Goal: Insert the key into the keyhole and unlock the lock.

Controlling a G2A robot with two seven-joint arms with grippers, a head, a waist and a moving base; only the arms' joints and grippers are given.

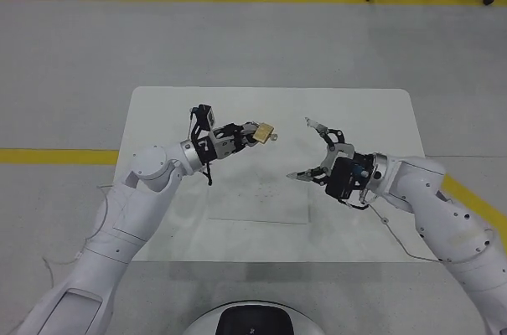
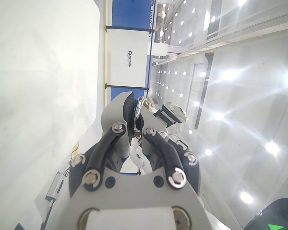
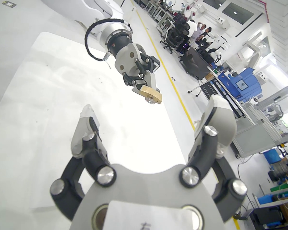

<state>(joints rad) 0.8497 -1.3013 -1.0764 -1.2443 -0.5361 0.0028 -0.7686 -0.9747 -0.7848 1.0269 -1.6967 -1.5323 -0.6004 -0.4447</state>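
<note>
The brass padlock with a silvery shackle (image 1: 262, 131) hangs above the white table (image 1: 178, 105), toward 12 o'clock from its middle. The left gripper (image 1: 253, 134) covers the padlock's 9 o'clock end with its grey fingers (image 3: 150, 80). In the left wrist view those fingers hide the brass body, and a sliver of the shackle (image 2: 138, 110) shows between the black pads (image 2: 128, 104). A silvery bit (image 1: 276, 136) at the padlock's 3 o'clock end is too small to name from above. In the right wrist view it looks round, but whether it is a key or the keyhole cylinder cannot be told.
</note>
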